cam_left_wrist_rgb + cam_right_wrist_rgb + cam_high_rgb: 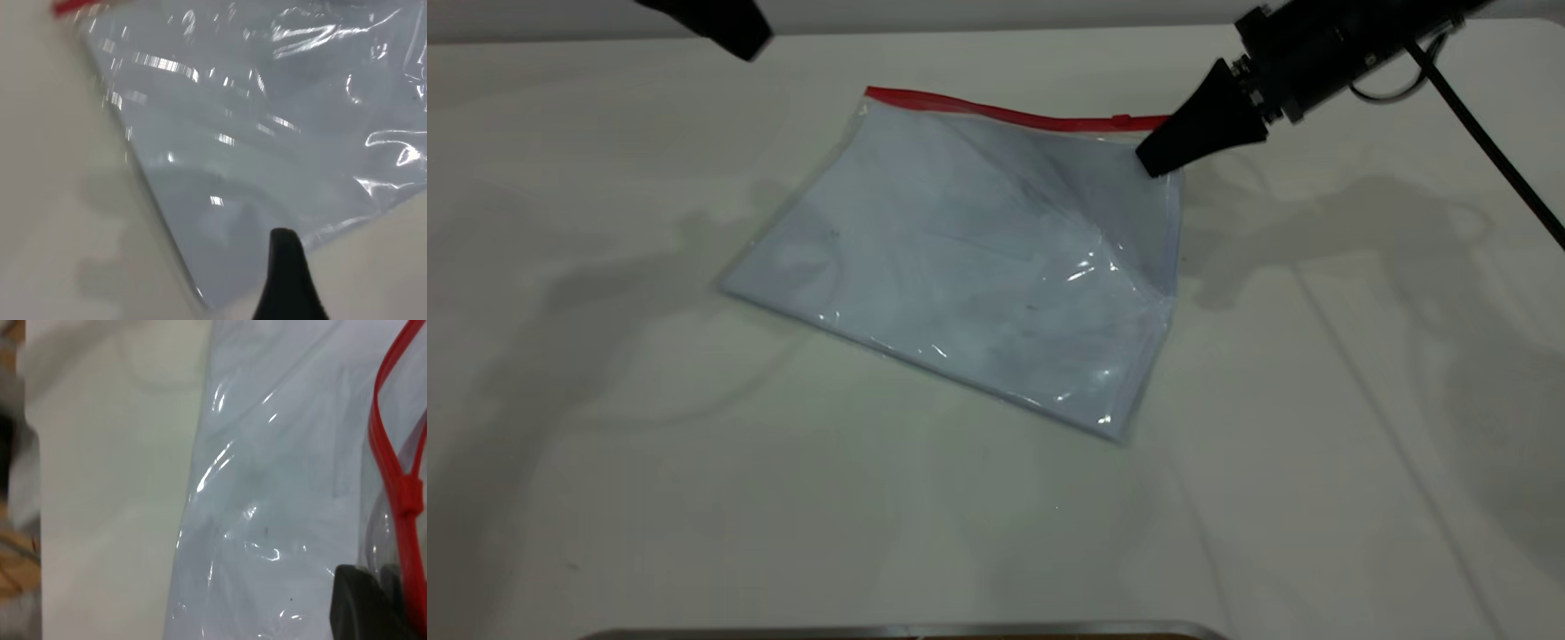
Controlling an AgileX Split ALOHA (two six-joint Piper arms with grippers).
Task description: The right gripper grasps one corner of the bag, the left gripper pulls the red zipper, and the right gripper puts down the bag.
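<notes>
The bag (pixel 978 258) is a clear pouch with pale sheets, lying on the white table (pixel 694 462). Its far right corner (pixel 1170 124) is raised off the table. The red zipper (pixel 1005 113) runs along the far edge, with the slider tab (pixel 1122 118) near the right end. My right gripper (pixel 1156 164), trailing a black cable, is shut on the bag at that corner. In the right wrist view the gripper (pixel 380 587) pinches the plastic beside the red zipper (pixel 387 440) and slider (pixel 407 497). My left gripper (pixel 729 27) hangs at the far left, apart from the bag (pixel 267 133).
The right arm's black cable (pixel 1485 133) hangs across the far right of the table. A metal edge (pixel 907 631) runs along the near side of the table. The bag's near left corner (pixel 207 300) lies flat close under the left gripper's view.
</notes>
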